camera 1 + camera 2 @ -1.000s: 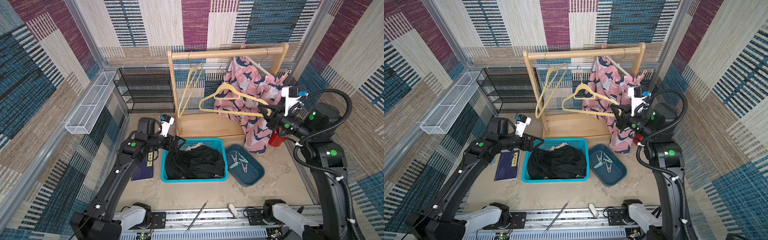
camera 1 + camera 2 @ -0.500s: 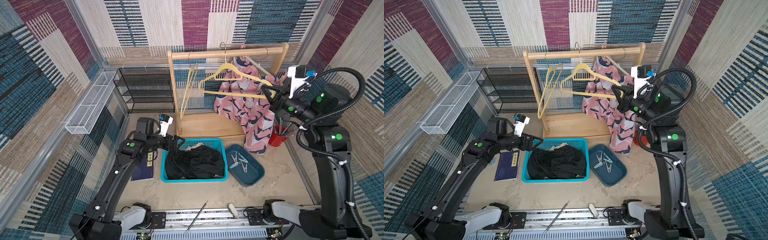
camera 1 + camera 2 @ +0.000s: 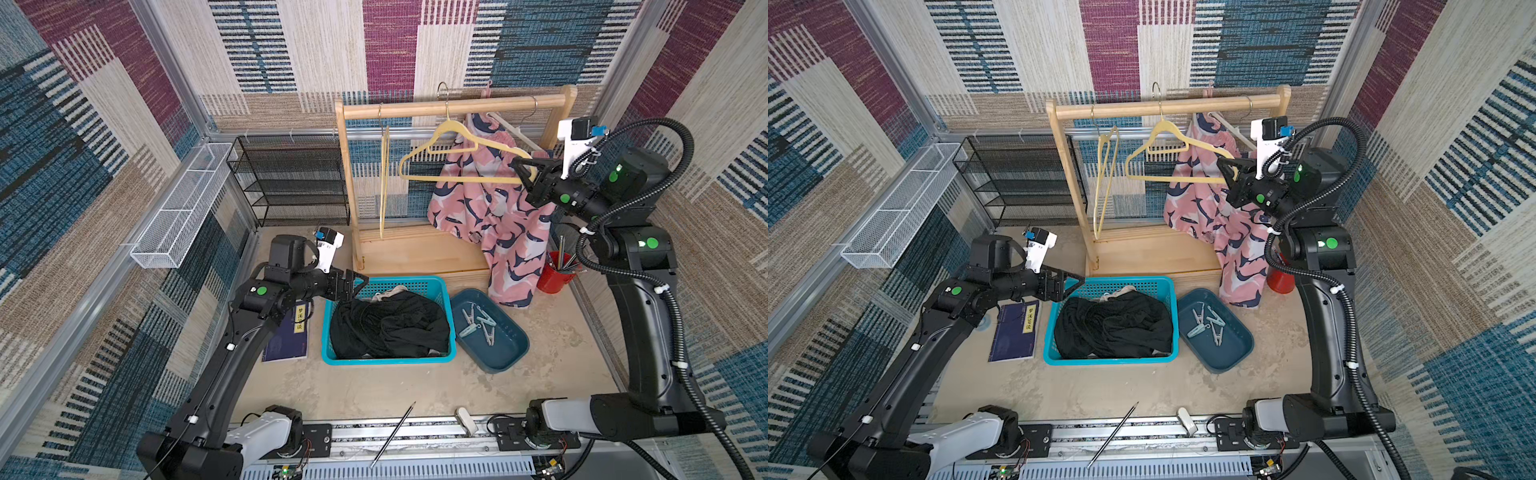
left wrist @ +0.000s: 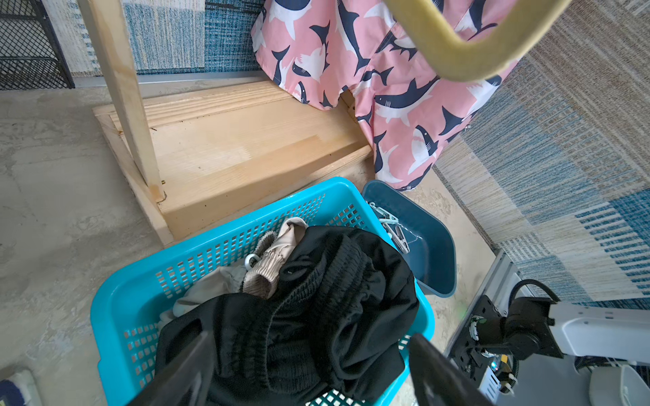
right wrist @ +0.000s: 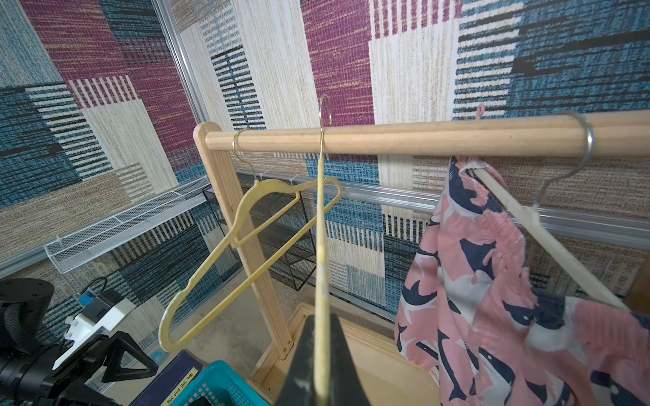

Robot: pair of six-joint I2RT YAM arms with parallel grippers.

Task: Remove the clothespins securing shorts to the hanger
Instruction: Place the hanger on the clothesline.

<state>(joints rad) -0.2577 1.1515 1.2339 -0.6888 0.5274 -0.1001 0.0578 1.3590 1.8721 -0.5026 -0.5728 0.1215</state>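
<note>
My right gripper [image 3: 524, 172] [image 3: 1229, 166] [image 5: 322, 323] is shut on the end of a bare yellow hanger [image 3: 457, 160] [image 5: 320, 246]. The hanger's wire hook [image 3: 444, 89] stands above the wooden rail [image 3: 457, 109]. Pink shark-print shorts [image 3: 494, 216] [image 3: 1225, 224] [image 5: 492, 281] hang from a white hanger [image 5: 548, 242] at the rail's right end. Black shorts [image 3: 390, 324] [image 4: 299, 316] lie over beige shorts [image 4: 271, 260] in the turquoise basket [image 3: 451, 316]. Several clothespins [image 3: 478, 324] [image 3: 1206, 324] lie in a dark teal tray [image 3: 511, 349]. My left gripper [image 3: 359, 282] [image 3: 1077, 282] [image 4: 309, 372] hangs open and empty over the basket's left end.
Another yellow hanger [image 3: 384, 178] hangs at the rail's left end. A red cup of pens [image 3: 557, 276] stands right of the shorts. A black wire shelf [image 3: 291, 183] and a white wire basket [image 3: 178, 208] line the back left. A book [image 3: 289, 332] and a pencil [image 3: 392, 434] lie on the floor.
My right gripper has lifted the yellow hanger from low in front of the pink shorts up to the rail, its hook now above the bar. The left arm has not moved.
</note>
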